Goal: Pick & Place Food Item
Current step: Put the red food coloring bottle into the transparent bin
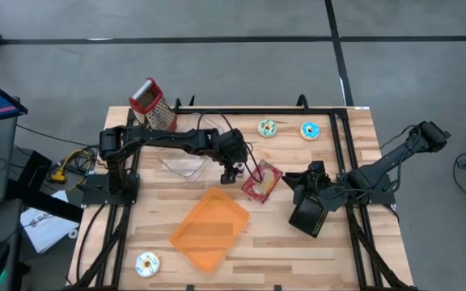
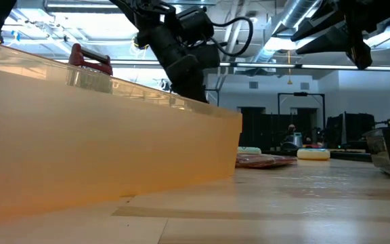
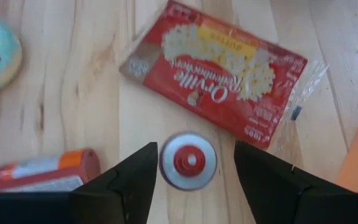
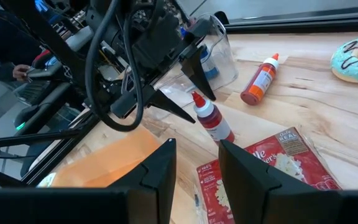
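Observation:
A red sauce bottle [image 4: 211,119] with a red-and-white cap [image 3: 188,160] stands upright on the table beside a red popcorn bag [image 3: 219,74] that lies flat. My left gripper [image 1: 233,171] hangs over the bottle, slanting down and open. One finger [image 3: 135,183] stands on each side of the cap with a sliver of table showing between them. A second bottle [image 4: 260,79], orange and red, lies on its side nearby. My right gripper [image 4: 194,177] waits open at the table's right, holding nothing.
An orange tray [image 1: 209,229] lies toward the near edge. Frosted donuts [image 1: 267,128] [image 1: 309,130] sit at the far right, another [image 1: 147,263] at the near left. A clear bowl [image 1: 183,166] and a grater [image 1: 152,103] stand behind the left arm. A dark boxy object [image 1: 307,217] lies under the right arm.

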Tool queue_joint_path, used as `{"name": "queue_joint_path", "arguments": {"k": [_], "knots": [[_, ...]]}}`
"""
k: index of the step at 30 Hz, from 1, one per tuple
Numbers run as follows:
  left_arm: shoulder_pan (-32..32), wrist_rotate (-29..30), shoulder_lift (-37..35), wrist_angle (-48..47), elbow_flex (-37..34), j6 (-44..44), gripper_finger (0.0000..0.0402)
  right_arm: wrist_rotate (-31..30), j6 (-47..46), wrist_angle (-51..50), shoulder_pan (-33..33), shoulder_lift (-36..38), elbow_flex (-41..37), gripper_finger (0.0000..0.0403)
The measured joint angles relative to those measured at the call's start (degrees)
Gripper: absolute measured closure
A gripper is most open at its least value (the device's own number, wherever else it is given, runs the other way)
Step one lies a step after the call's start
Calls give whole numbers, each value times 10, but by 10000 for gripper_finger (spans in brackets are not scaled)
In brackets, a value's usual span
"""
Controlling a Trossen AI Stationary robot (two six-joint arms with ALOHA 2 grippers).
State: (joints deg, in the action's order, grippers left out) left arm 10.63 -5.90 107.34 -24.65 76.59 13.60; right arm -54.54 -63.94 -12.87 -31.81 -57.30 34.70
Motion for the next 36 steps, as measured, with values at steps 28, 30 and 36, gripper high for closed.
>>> {"name": "queue_joint_path", "arguments": {"k": [28,30,36], "knots": [[-1,11,1,42,-18,-47,294,1,0,-2,0,0,0,288],[-1,15,1,42,-18,-52,294,2,0,-2,0,0,0,288],[-1,34,-14,41,-19,-77,294,2,-1,-2,0,0,0,288]]}}
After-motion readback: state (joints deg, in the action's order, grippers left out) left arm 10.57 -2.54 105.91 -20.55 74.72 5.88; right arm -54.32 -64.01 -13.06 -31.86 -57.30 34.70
